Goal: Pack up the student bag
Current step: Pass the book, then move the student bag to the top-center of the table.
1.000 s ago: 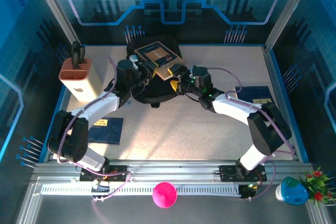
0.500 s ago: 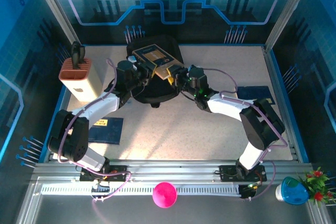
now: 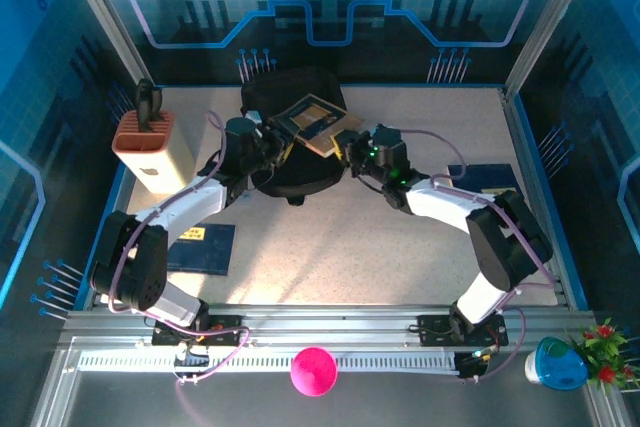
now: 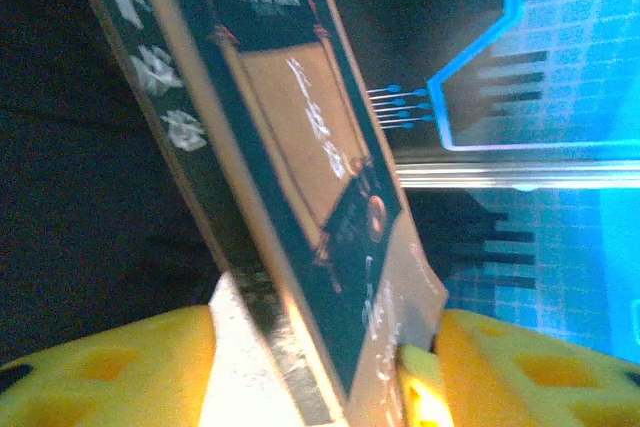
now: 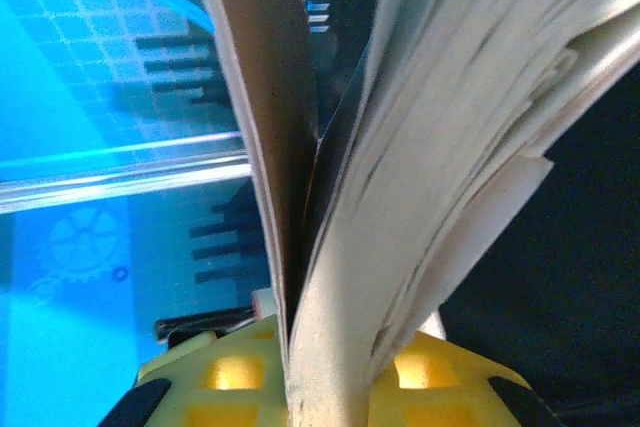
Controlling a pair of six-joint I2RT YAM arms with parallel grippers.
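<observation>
1 student bag (image 3: 300, 175), black, upper centre of the top view, lying on the table (image 3: 350, 237) with both arms reaching to it. 1 book (image 3: 313, 119) with a dark cover and tan panel is held tilted in the air above the bag, between the 2 grippers.

Left gripper (image 3: 280, 145): yellow fingers (image 4: 100, 367) apart, gap wider than the book (image 4: 290, 127) is thick. The book's corner lies slanted in that gap (image 4: 310, 367).

Right gripper (image 3: 345, 142): clamped on the book's other edge. In its wrist view (image 5: 320, 377) the pages (image 5: 430, 147) fan out above the pinch.

2 blue books flat on the table, 1 lower left (image 3: 205, 247) and 1 at the right (image 3: 490, 179), both well apart from the bag. 1 tan box (image 3: 150, 152) with an orange-brown top stands upper left.
</observation>
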